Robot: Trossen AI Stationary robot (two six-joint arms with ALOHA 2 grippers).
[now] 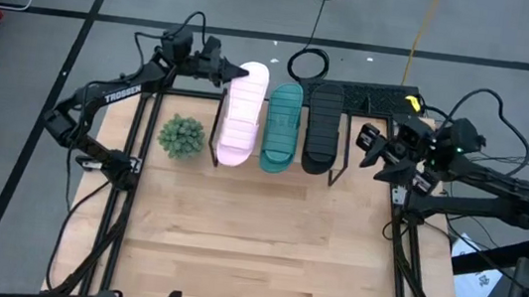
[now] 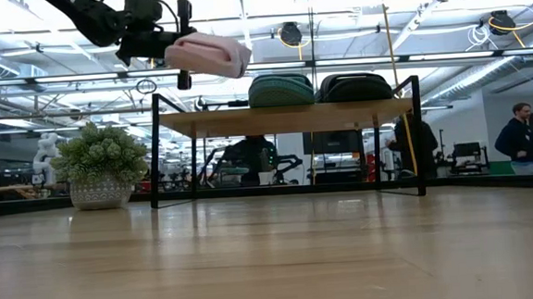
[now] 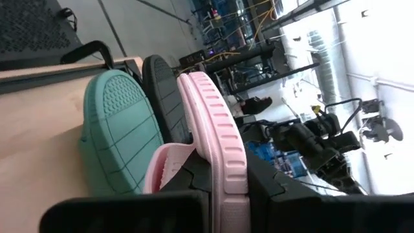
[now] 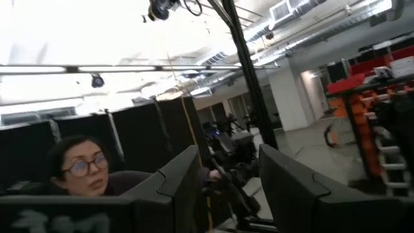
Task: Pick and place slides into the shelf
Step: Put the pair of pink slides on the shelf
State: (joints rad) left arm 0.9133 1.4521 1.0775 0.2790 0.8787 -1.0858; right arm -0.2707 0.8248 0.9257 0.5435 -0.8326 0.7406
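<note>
The shelf [image 2: 283, 117] stands at the table's far edge. The teal slide [image 1: 282, 126] and the black slide [image 1: 324, 127] lie on its plank side by side, ribbed soles up. The pale pink slide [image 1: 243, 114] hovers over the shelf's left part; in the low view the pink slide [image 2: 207, 56] is clear above the plank, beside the teal slide [image 2: 281, 89]. My left gripper [image 1: 225, 71] is shut on its far end. My right gripper [image 1: 373, 146] is moving, part open, just right of the shelf, touching nothing. My left gripper pinches the pink slide's far end [image 3: 223, 184] between its two fingers [image 3: 194, 178], across the thickness of the sole beside the strap. It comes roughly level from the table's far-left side. The slide is lifted clear of the plank, nearly level, and reaches out toward the table's near side.
A small potted plant [image 1: 182, 136] stands on the table left of the shelf. The wide wooden tabletop [image 1: 264, 238] stretches in front of the shelf. Cables and a black mat [image 1: 380, 100] lie behind it. People show in the room beyond.
</note>
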